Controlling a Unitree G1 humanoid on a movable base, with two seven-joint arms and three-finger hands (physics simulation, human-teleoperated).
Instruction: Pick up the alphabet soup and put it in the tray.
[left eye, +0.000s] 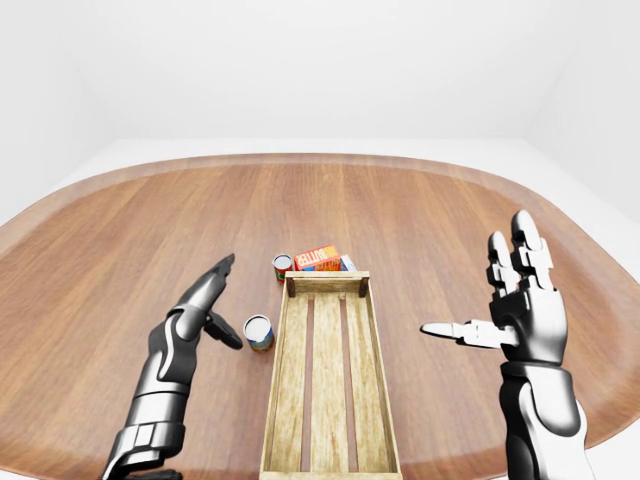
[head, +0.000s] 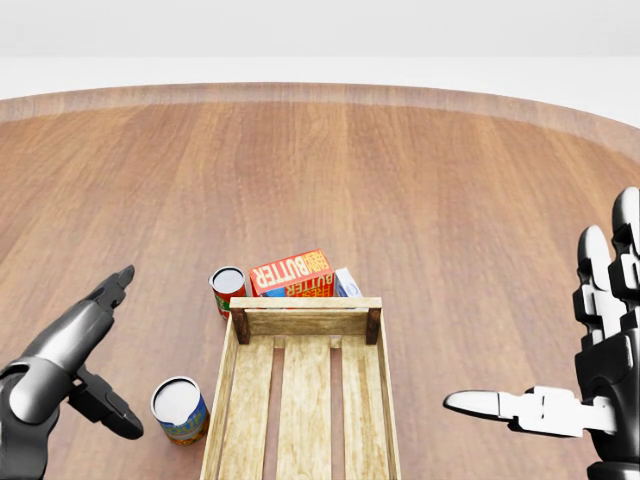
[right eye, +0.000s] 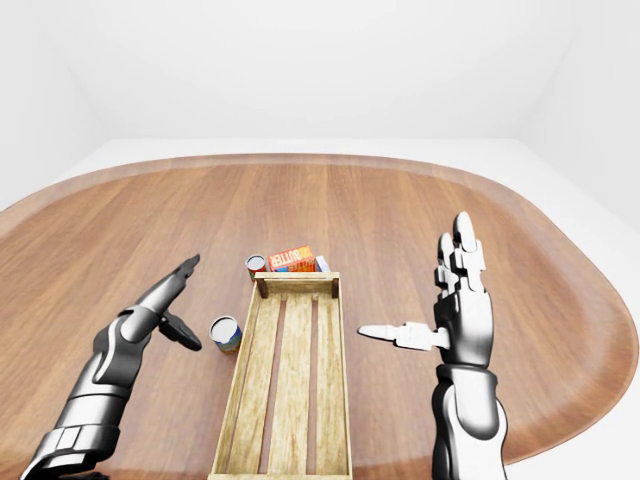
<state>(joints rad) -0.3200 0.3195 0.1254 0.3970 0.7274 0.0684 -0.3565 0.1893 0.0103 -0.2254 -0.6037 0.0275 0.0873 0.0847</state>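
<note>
Head view: alphabet soup (head: 180, 409) stands upright on the worktop (head: 400, 180), just left of the tray (head: 305, 318), near the left hand (head: 75, 365), fingers apart, not touching. Second can (head: 228, 289) and butter box (head: 291, 274) crowd the tray's top end. Right hand (head: 590, 385) open, well right. Tray slats bare; wide wood all round.

bright, even, diffuse light fills these sharp simulator renders, leaving only faint soft shadows under the cans and tray (head: 300, 318) on the table (head: 400, 180), a mild sheen on the metallic arms, no glare or blur, and table edges bowing in both eye views.
</note>
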